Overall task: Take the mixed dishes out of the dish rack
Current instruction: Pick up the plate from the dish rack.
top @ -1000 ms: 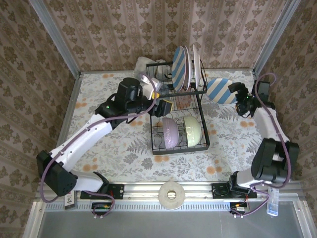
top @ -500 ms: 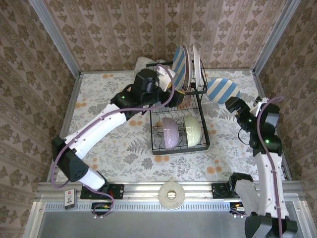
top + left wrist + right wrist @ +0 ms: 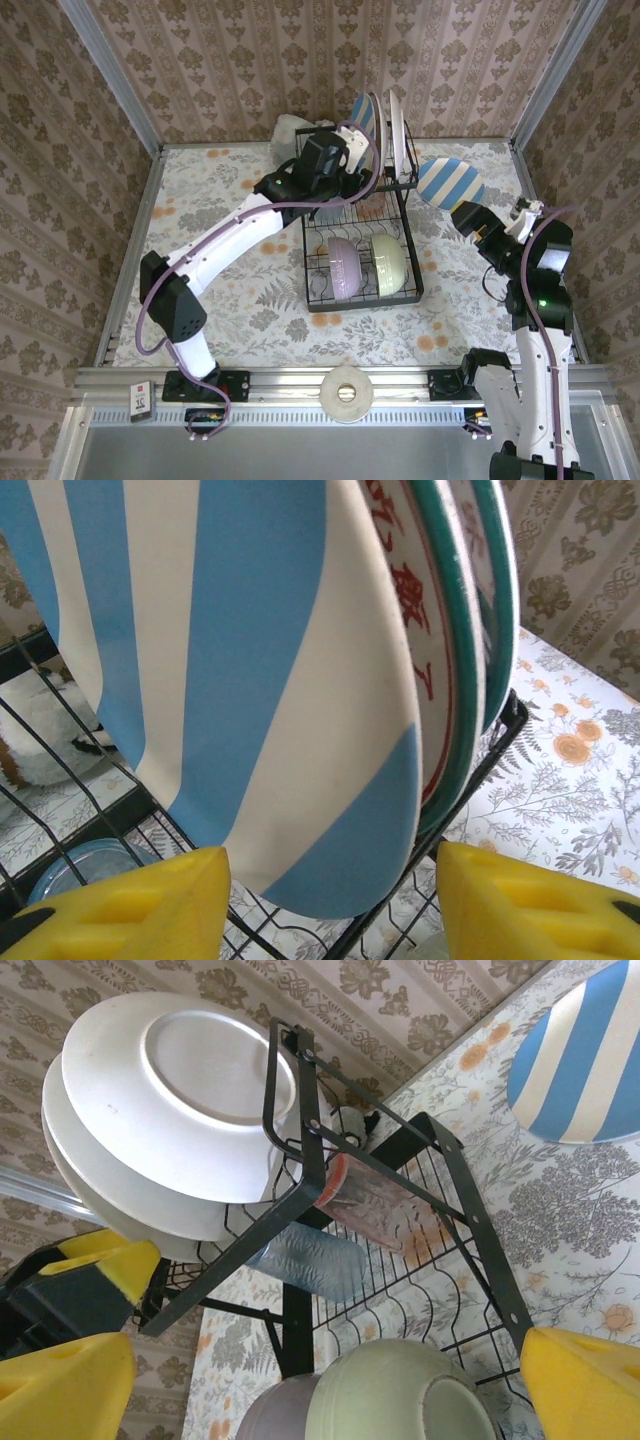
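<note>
Top view first: the dish rack [image 3: 360,303] sat in the middle of the floral table [image 3: 220,200], with the lavender bowl [image 3: 343,265] and pale green bowl [image 3: 388,262] side by side in its lower tier. The left gripper [image 3: 352,172] was up at the rack's back rows by the racked striped plate [image 3: 362,112]. A second striped plate [image 3: 450,182] lay on the table right of the rack, and the right gripper [image 3: 468,218] hung just below it.

Left wrist view: the jaws were spread with one yellow pad either side of the racked striped plate's bottom edge – the right-hand pad [image 3: 540,900] clearly wasn't touching. A green-rimmed plate [image 3: 440,660] stood just behind it.

Right wrist view: the jaws were wide apart and holding nothing – white plates [image 3: 190,1090] at upper left, a pink tumbler [image 3: 375,1210] lying on the wires at centre.
</note>
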